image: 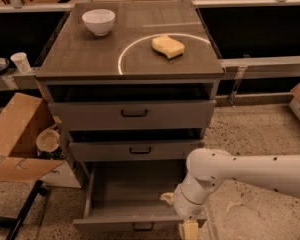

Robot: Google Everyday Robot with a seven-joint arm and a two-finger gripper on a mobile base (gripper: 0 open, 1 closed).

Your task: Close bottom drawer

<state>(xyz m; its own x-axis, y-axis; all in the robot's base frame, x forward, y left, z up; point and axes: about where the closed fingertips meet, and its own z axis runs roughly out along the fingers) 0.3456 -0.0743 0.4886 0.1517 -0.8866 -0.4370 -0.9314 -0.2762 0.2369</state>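
The bottom drawer (132, 194) is pulled far out of the cabinet, its long plain grey box empty and its front panel with a small dark handle (142, 227) at the bottom edge of the view. My white arm (230, 171) comes in from the right and bends down to the drawer's front right corner. The gripper (188, 229) hangs there, just in front of the panel, partly cut off by the frame's edge.
The middle drawer (140, 150) and top drawer (134, 113) stand slightly out. On the cabinet top are a white bowl (98, 21) and a yellow sponge (167, 46). An open cardboard box (17, 139) lies left on the floor, a black leg (20, 219) beside it.
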